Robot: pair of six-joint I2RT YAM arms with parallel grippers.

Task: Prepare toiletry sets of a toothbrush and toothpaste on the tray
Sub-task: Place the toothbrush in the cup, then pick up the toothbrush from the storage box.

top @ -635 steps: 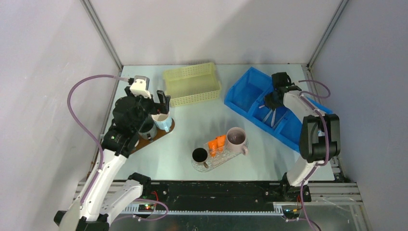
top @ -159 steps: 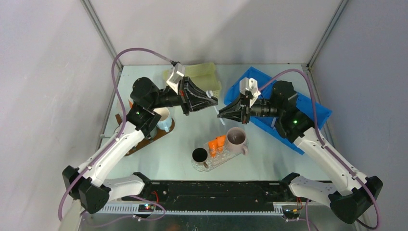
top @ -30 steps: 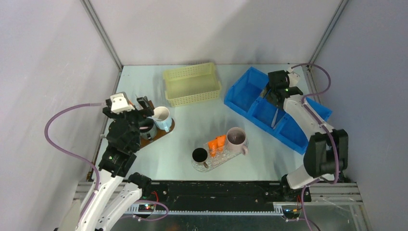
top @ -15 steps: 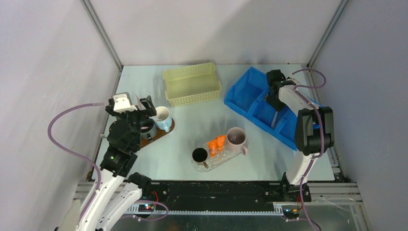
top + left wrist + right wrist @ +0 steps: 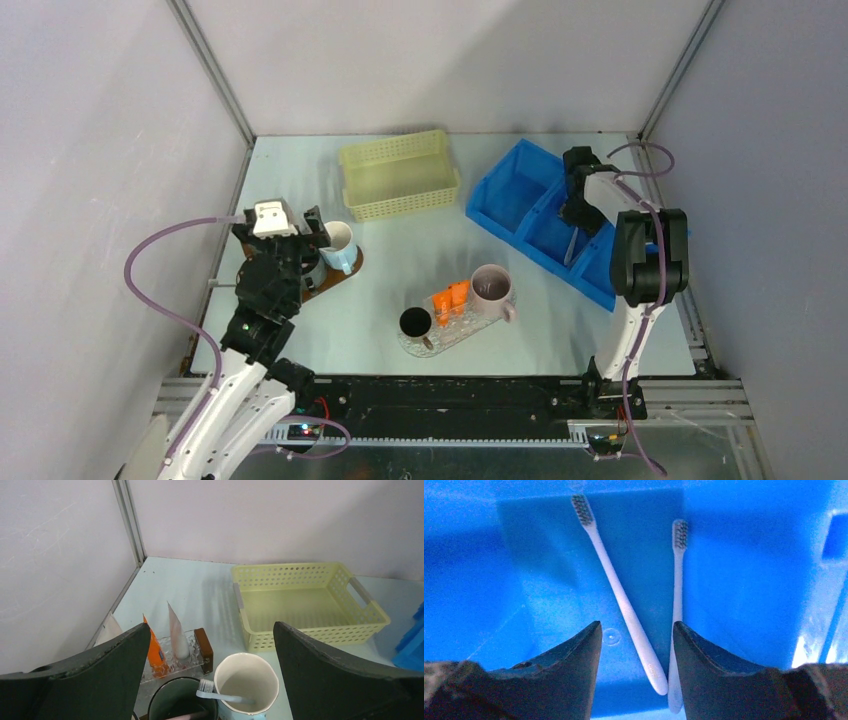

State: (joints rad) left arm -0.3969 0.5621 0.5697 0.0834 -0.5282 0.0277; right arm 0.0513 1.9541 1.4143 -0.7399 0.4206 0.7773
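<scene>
Right wrist: two slim white toothbrushes (image 5: 622, 597), dark bristles, blue bin (image 5: 479, 580).

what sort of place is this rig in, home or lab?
Probably a lab robot cell, not a home: plain panel walls on metal frame posts, two arms bolted at the table edge, toothbrushes stocked in a blue bin.

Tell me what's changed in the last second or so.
The right gripper has sunk into the blue bin, jaws narrowed over two toothbrushes, neither gripped. The left gripper edged right toward the mugs, jaws wide open. Clear tray, orange tubes, yellow basket unchanged.
</scene>
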